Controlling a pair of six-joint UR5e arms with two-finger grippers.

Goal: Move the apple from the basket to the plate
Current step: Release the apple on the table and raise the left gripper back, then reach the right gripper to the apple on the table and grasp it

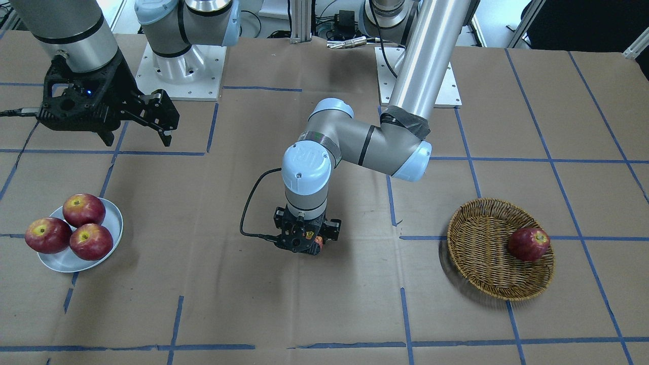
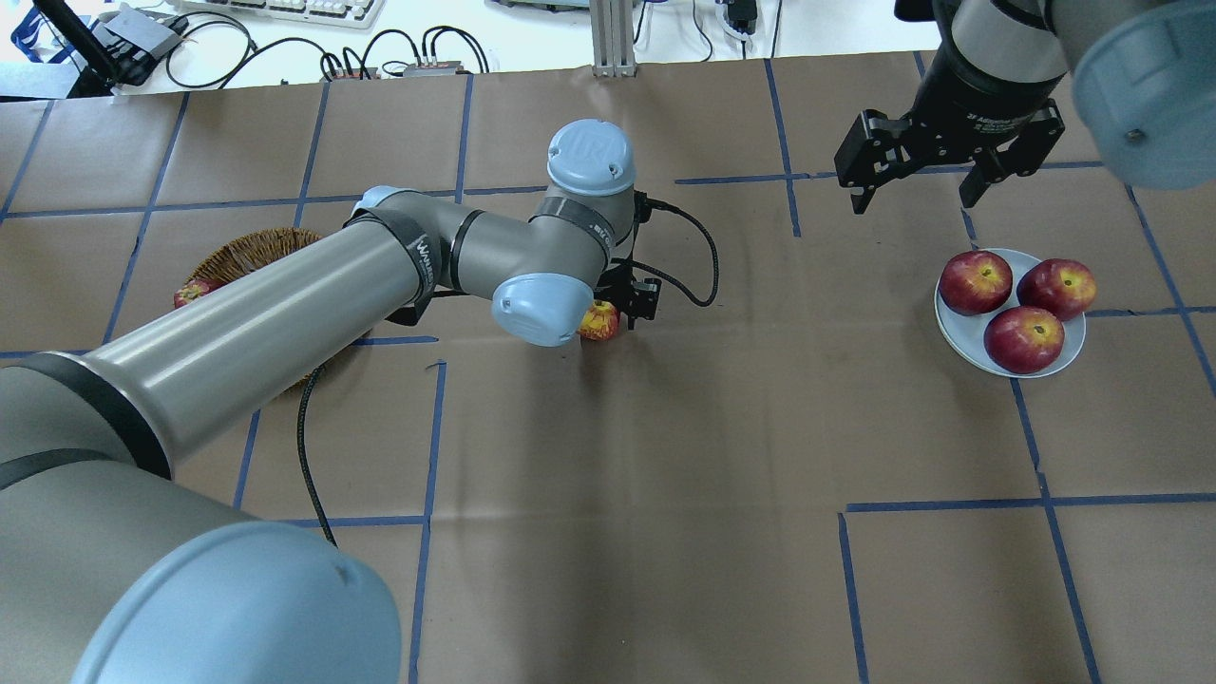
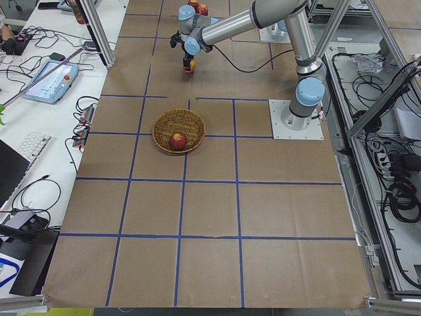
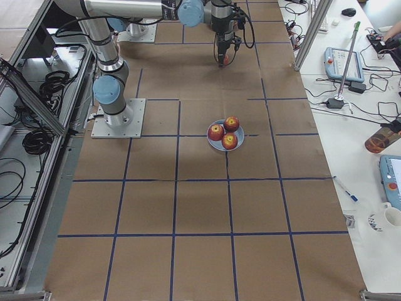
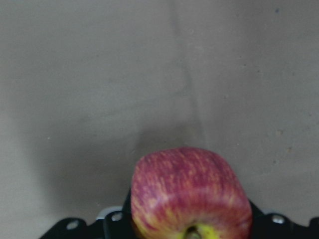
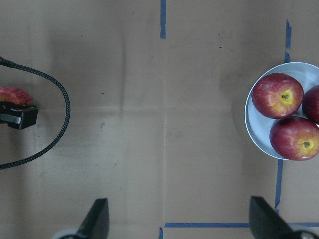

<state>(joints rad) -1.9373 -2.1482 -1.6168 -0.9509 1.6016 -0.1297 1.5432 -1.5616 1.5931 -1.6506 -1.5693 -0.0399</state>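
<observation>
In the middle of the worktop, between basket and plate, the left gripper [image 1: 309,238] points straight down and is opening around the apple [image 5: 191,194], the pale pink-red one with yellow streaks. The basket [image 1: 476,243] sits on the robot's left with one darker apple [image 1: 529,244] lying against its rim. The plate [image 1: 114,218] is well apart on the robot's right and already carries three dark red apples [image 1: 83,209]. The right gripper [image 2: 914,190] hangs with its jaws spread wide and nothing between them, just on the far side of the plate.

By my reading, the lift out of the basket is done and the apple is being released partway to the plate. What is left is a new grip, the travel to the plate and the set-down, and the three apples leave little bare plate to aim for.

The left gripper's fingers are mostly hidden under its wrist and the apple, so the contact itself is hard to see. Whether the apple hangs clear of the worktop or rests on it cannot be told. In the overhead view the left arm covers most of the basket. The right wrist view cuts the plate off at its edge.
</observation>
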